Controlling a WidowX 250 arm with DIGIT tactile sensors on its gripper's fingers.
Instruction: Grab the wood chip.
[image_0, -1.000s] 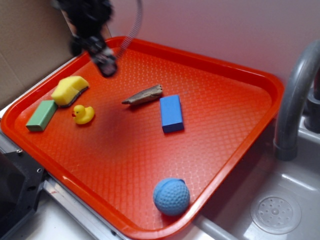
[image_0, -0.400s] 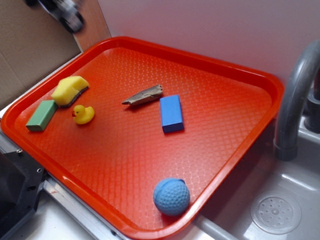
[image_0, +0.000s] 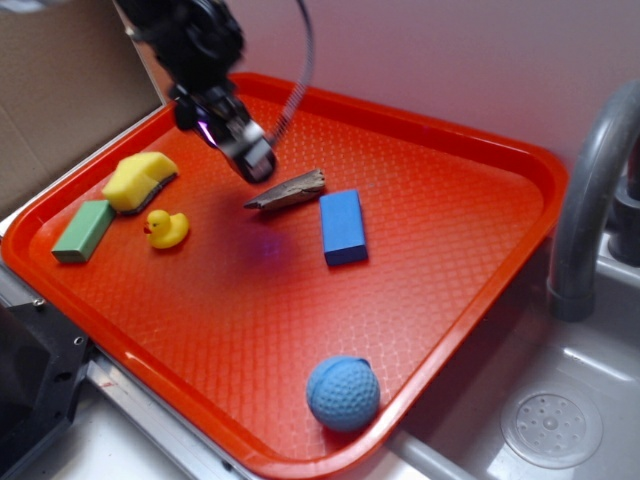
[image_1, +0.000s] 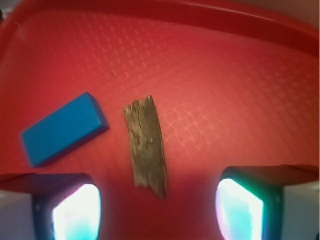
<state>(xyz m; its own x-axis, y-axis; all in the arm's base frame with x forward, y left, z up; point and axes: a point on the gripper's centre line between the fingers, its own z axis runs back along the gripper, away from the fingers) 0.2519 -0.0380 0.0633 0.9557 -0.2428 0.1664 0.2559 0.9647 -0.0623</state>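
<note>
Red textured plastic fills most of both views: a wide orange-red cafeteria tray (image_0: 470, 150) with a raised rim, set beside a grey sink basin (image_0: 560, 400) and a curved grey tap (image_0: 590, 190) at the right of the exterior frame. Near the tray's middle lies the rough grey-brown wood chip (image_0: 288, 190), a flat sliver tapering to a point toward the left, with the smooth blue rectangular block (image_0: 343, 226) just beside its blunt end and apart from it. At the left of the frame sit a yellow sponge (image_0: 139, 180), a green block (image_0: 84, 230) and a small yellow rubber duck (image_0: 167, 229); a blue dimpled ball (image_0: 343, 393) rests near the tray's lower rim. The black hand (image_0: 252, 160) hangs at the upper left, tilted over the chip's pointed end and seemingly above it, holding nothing. In the wrist view the wood chip (image_1: 146, 146) runs lengthwise up the centre, and the two lit fingertips (image_1: 75, 212) stand wide apart at the lower corners, the chip's near end lying between them. This reads as the approach step, with the grasp not yet made. The next move looks like a straight descent with the jaws astride the chip's narrow width, low enough to catch so thin a piece, then a close
</note>
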